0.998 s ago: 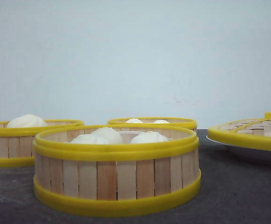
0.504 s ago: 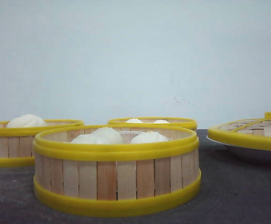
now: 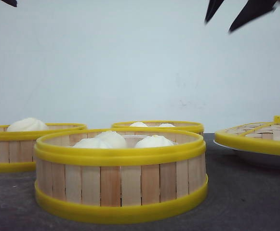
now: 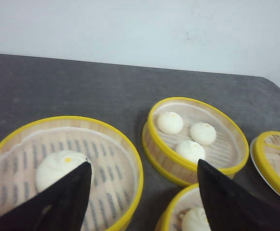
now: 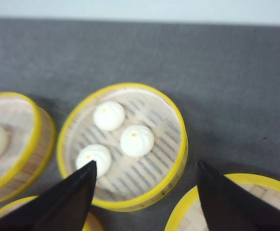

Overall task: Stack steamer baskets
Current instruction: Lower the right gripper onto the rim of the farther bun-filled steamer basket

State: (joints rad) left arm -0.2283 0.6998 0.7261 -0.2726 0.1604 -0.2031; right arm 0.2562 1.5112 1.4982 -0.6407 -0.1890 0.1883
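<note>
Three steamer baskets stand apart on the dark table. The near basket (image 3: 120,185) holds buns, the left basket (image 3: 5,151) shows one bun, and the back basket (image 3: 188,127) holds three. My left gripper (image 4: 143,162) hangs open and empty above the left basket (image 4: 115,159), with the back basket (image 4: 221,149) and the near basket (image 4: 176,204) beside it. My right gripper (image 5: 147,162) is open and empty above the back basket (image 5: 159,125). Its dark tips (image 3: 220,25) show high in the front view. Only one left fingertip (image 3: 9,2) shows there.
A domed woven lid (image 3: 255,137) with a yellow rim and knob rests on a white plate (image 3: 255,158) at the right. It shows as the lid (image 4: 274,159) in the left wrist view and the lid (image 5: 188,207) in the right. A pale wall stands behind the table.
Both grippers' dark fingertips have come into the top of the front view, the right pair most clearly. The baskets and the lid have not moved.
</note>
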